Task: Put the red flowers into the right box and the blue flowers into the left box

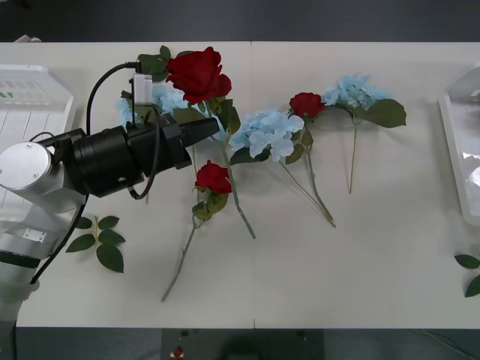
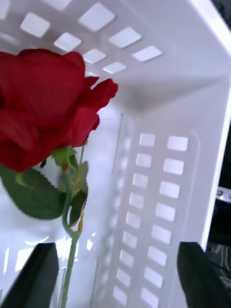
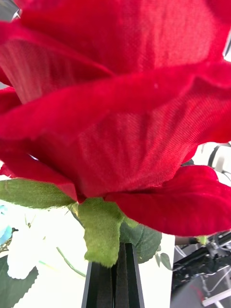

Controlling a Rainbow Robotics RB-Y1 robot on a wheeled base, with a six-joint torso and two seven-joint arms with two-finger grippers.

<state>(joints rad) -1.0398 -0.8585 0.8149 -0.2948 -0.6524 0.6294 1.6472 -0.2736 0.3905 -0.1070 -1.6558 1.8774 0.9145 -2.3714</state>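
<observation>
My left gripper (image 1: 204,132) is lifted above the table's left half, shut on the stem of a red flower (image 1: 198,74) whose big head (image 3: 120,110) sits just above the closed black fingers (image 3: 98,284). Two more red flowers (image 1: 214,178) (image 1: 306,104) lie on the table among blue flowers (image 1: 266,132) (image 1: 360,91) (image 1: 163,97). The left box (image 1: 34,97) is at the far left, the right box (image 1: 459,150) at the far right edge. My right gripper (image 2: 118,284) is open inside a white box (image 2: 192,86) with perforated walls. Another red flower (image 2: 43,110) lies there, its stem between the spread fingers.
A loose green leaf sprig (image 1: 101,241) lies near the front left by my arm, and another (image 1: 471,274) at the right edge. The left arm's body and cable cover part of the table's left side. The front middle of the table is bare.
</observation>
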